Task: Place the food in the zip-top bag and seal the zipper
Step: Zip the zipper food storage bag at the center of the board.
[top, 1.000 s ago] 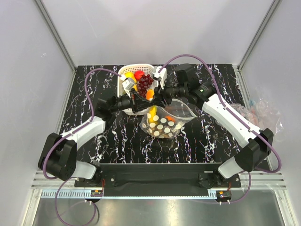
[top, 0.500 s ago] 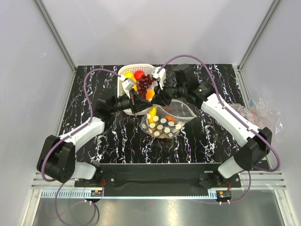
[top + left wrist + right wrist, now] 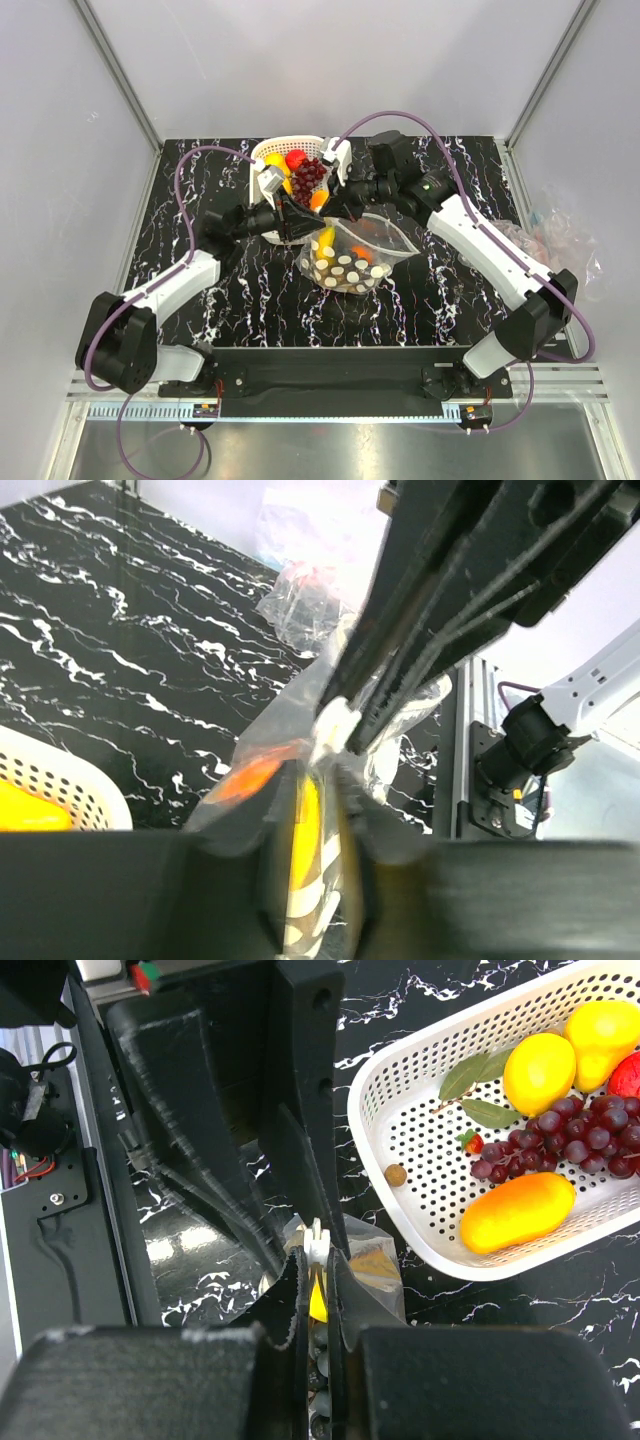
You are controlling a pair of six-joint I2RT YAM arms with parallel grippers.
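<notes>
A: Entry: bag. Position?
B: The clear bag (image 3: 392,247) is held up over the black marbled tabletop (image 3: 190,190), just in front of the white basket (image 3: 285,141). Its held edge is on the basket side. Inside it are a banana (image 3: 325,240) and one orange piece (image 3: 362,251).

A: Food not yet bagged?
B: It is all in the basket: lemons (image 3: 540,1072), a strawberry (image 3: 296,158), purple grapes (image 3: 570,1135), and an orange-yellow oval fruit (image 3: 518,1212) against the wall nearest the bag.

A: Right claw?
B: The right claw (image 3: 318,1260) is clenched on the bag's top edge. Its jaws are almost together with film pinched between them. The white slider (image 3: 317,1238) sits just past the tips.

A: Left claw?
B: The left claw (image 3: 312,820) meets the same edge from the opposite side, close against the right one. Its jaws stand a little apart with bag film in the gap. The wrist view is blurred there, so I cannot tell whether it grips the film or merely brackets it.

A: Zipper?
B: Both claws crowd the rim. How much of the zipper is closed cannot be read from any view.
</notes>
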